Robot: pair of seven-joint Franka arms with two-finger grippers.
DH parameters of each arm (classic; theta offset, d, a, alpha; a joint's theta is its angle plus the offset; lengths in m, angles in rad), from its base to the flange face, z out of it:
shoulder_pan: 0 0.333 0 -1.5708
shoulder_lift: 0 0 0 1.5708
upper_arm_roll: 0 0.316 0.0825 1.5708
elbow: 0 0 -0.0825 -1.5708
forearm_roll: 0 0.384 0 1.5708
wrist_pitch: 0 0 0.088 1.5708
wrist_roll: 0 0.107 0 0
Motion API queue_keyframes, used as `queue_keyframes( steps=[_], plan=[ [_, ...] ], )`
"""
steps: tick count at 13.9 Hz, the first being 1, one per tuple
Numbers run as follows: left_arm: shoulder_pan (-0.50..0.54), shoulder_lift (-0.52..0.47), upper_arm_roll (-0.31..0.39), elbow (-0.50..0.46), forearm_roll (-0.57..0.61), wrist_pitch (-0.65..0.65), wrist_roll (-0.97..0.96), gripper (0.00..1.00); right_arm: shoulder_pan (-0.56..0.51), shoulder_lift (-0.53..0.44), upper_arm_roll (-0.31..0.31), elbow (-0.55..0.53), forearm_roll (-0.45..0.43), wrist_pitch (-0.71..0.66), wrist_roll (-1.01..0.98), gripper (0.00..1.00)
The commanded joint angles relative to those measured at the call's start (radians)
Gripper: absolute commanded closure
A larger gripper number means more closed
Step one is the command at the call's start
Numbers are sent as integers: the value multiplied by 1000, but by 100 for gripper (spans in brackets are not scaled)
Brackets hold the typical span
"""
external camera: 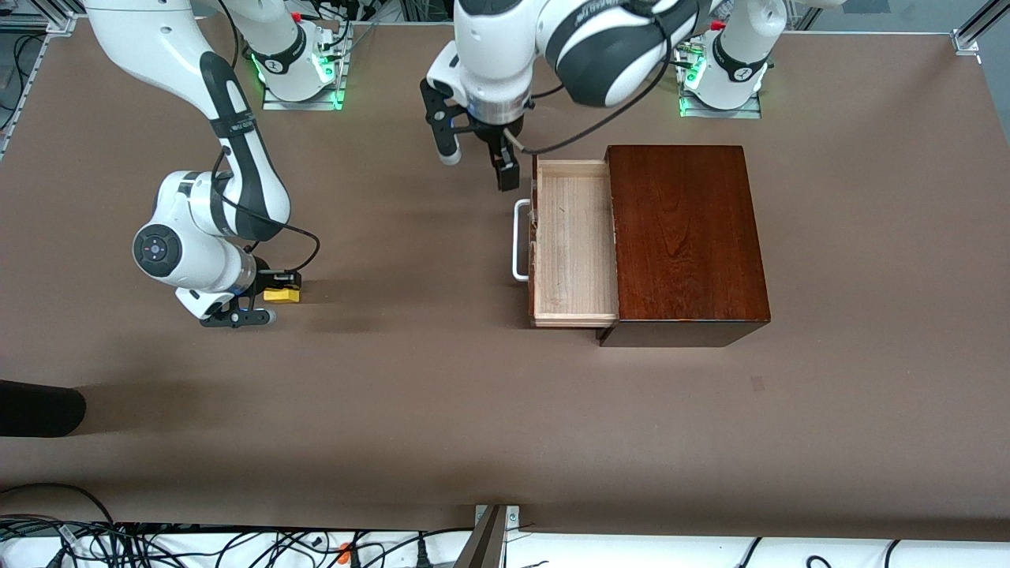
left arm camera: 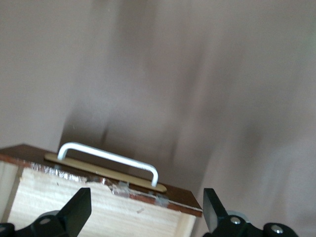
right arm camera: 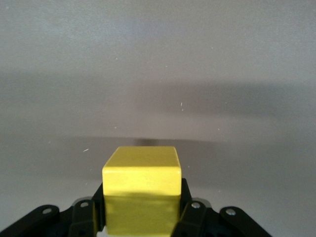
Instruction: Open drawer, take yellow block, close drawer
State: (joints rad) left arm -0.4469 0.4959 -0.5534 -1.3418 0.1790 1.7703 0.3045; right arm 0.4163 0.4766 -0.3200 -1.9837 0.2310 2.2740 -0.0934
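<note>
The drawer [external camera: 572, 237] stands pulled out of the dark mahogany box [external camera: 686, 237], its pale tray showing nothing inside and its white bar handle [external camera: 521, 241] facing the right arm's end. My left gripper [external camera: 477, 162] is open and empty, over the table beside the drawer's front corner. In the left wrist view the handle [left arm camera: 111, 160] and tray [left arm camera: 98, 212] reach out left past the left fingertip. My right gripper [external camera: 276, 293] is shut on the yellow block [external camera: 282, 295], low over the table toward the right arm's end. The block [right arm camera: 141, 190] fills the right wrist view between the pads.
A dark rounded object [external camera: 39, 409] pokes in at the table's edge on the right arm's end, nearer the front camera. Cables [external camera: 158, 544] run along the front edge. The two arm bases [external camera: 300, 71] stand along the back edge.
</note>
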Motion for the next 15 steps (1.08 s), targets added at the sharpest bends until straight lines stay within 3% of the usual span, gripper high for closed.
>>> queue_keyframes(
  steps=[1, 2, 3, 5, 8, 12, 15],
  plan=[
    [-22, 75, 6, 62, 40, 23, 117, 0, -1, 19, 6, -27, 21, 77, -25, 59],
    [-22, 91, 6, 62, 68, 44, 166, 0, 1, 20, 7, -32, 21, 96, -25, 52],
    [-21, 110, 6, 62, 80, 51, 204, 0, -1, 22, 7, -35, 21, 97, -25, 38],
    [-21, 141, 7, 61, 121, 52, 266, 0, 1, 13, 7, -35, 22, 76, -8, 0],
    [-21, 173, 7, 52, 198, 54, 280, 0, -1, -19, 6, -12, 27, -8, -8, 0],
    [-22, 199, 7, 32, 215, 51, 278, 0, -4, -117, -10, 14, 28, -76, -14, 0],
    [-29, 205, 10, 6, 215, 51, 272, 0, -4, -162, -51, 141, 18, -271, -17, 0]
  ],
)
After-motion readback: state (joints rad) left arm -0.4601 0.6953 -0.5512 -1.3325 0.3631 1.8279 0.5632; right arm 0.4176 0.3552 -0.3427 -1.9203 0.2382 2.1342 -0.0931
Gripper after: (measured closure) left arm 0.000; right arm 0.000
